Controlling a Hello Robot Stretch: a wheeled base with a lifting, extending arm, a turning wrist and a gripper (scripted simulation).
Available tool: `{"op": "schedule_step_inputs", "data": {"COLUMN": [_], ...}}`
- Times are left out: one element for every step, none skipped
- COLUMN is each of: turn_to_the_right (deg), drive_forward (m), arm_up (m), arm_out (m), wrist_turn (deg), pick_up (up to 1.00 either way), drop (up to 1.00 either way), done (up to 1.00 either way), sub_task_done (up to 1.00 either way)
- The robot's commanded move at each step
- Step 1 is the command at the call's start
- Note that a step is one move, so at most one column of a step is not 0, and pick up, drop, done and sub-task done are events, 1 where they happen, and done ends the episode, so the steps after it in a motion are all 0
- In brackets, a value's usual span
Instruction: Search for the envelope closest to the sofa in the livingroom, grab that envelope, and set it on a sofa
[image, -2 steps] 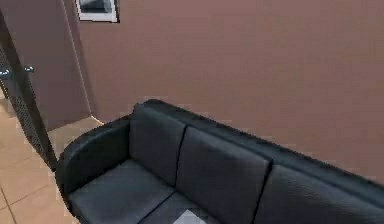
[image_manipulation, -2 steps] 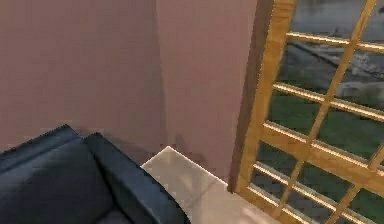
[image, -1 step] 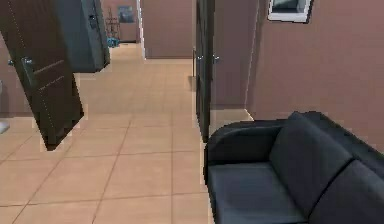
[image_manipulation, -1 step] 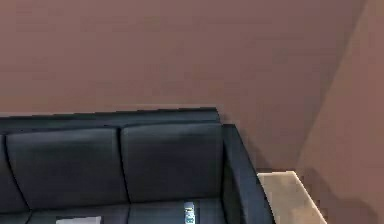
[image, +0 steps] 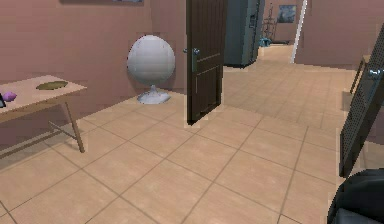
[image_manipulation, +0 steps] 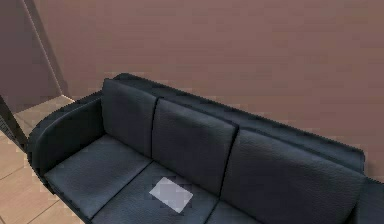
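Arm side view: pale flat envelope (image_manipulation: 170, 194) lies on dark sofa (image_manipulation: 190, 140) middle seat; I cannot tell my pincer's state.

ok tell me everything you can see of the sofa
The sofa is dark blue-black with a slight sheen, like leather. It has three upright back cushions, padded seat cushions and a rounded armrest at the arm side view's left; its far end runs off the picture. It stands on the tan tiled floor with its back along the pinkish-brown wall. A flat pale rectangle, envelope-like, lies on the seat in front of the middle back cushion.
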Motion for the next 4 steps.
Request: {"op": "schedule_step_inputs", "data": {"turn_to_the_right": [0.0, 0.0, 0.0, 0.0], "drive_forward": [0.00, 0.00, 0.00, 0.00], "arm_up": [0.42, 0.00, 0.00, 0.00], "arm_out": [0.00, 0.34, 0.00, 0.00], "wrist_turn": [0.0, 0.0, 45.0, 45.0], "pick_up": [0.00, 0.00, 0.00, 0.00], "drop": [0.00, 0.00, 0.00, 0.00], "done": [0.00, 0.00, 0.00, 0.00], "sub_task_done": [0.00, 0.00, 0.00, 0.00]}}
